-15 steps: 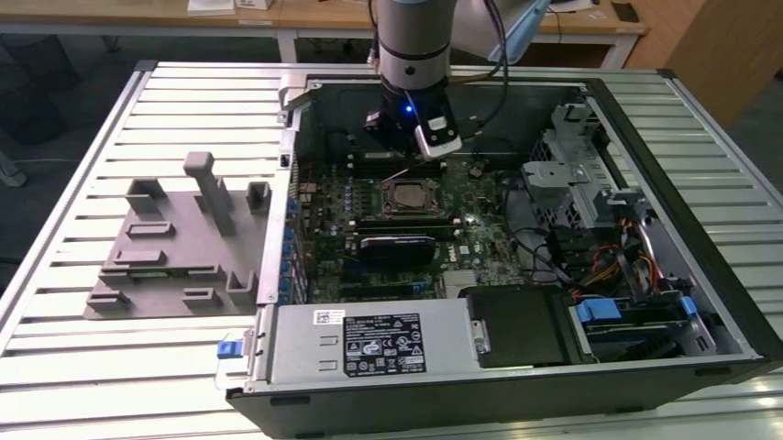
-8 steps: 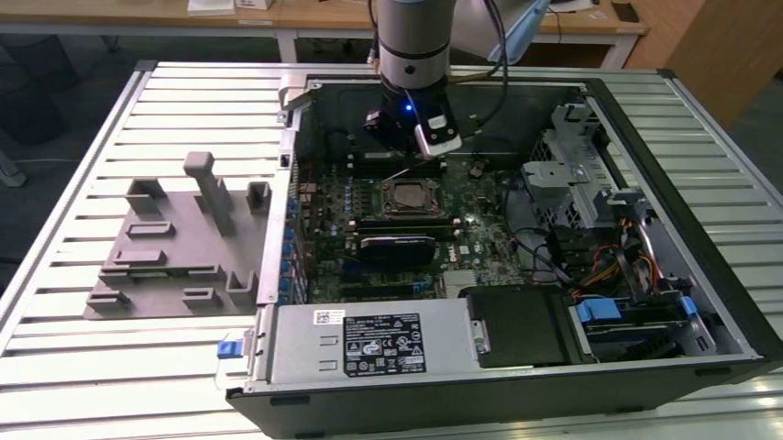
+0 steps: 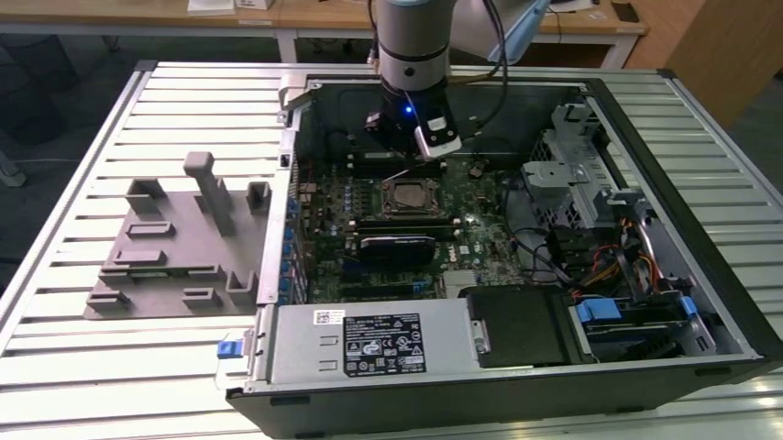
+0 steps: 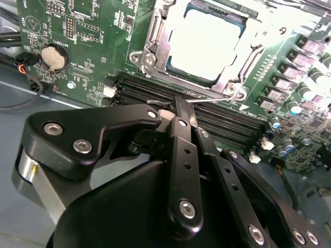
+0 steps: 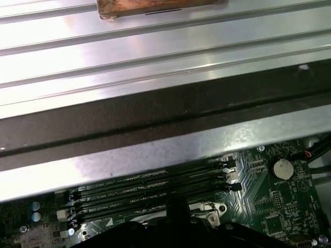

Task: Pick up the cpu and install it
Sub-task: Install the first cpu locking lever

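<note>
Cpu (image 4: 207, 44) down in the socket on the board (image 4: 88, 31), bright metal top facing up, framed by the load plate (image 4: 150, 49); in the exterior view seen as a pale square (image 3: 408, 196) at mid-board inside the open case (image 3: 685, 183). Nothing carried in the claw (image 4: 177, 109): fingers drawn together, or very nearly, tips low beside the socket edge that faces the memory slots (image 4: 227, 121). Hangs in the exterior view (image 3: 406, 163) just above that same edge of the socket. Thin wire lever (image 4: 217, 101) lying along that side, crossing right at the fingertips; cannot tell whether pinched, touched or merely passed close by. Grey holder tray (image 3: 171, 266) on the exterior view's left, well apart from the case, with no chip showing on it. Judged from this: picking and placing done, work now at the locking of the socket, not at the carrying. Cannot tell whether the lever is hooked under its catch. Calls for a small, exact motion at the lever alone, tips kept clear of the chip's top and of the slots close by, and pressure held modest, since a thin sprung wire slips easily from smooth fingers and could snap back against the plate.
</note>
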Controlling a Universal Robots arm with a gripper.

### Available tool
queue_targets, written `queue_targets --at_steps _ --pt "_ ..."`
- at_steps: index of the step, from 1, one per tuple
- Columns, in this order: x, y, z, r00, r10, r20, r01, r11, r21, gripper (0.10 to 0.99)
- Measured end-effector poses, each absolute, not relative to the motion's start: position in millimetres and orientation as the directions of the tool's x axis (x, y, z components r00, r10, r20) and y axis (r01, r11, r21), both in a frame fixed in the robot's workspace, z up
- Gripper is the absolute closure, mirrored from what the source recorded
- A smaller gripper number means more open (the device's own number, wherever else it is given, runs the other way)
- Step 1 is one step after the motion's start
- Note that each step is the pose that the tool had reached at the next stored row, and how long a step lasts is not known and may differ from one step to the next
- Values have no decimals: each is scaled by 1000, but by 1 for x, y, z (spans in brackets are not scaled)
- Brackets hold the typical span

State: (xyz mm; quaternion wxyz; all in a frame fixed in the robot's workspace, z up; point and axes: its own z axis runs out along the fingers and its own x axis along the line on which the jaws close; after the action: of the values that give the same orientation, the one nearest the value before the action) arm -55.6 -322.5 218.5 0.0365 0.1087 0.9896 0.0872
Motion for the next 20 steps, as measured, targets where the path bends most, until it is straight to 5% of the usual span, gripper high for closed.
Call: queue_targets --at_steps 20 --pt "-56 -322 209 -970 221 -97 201 962 186 980"
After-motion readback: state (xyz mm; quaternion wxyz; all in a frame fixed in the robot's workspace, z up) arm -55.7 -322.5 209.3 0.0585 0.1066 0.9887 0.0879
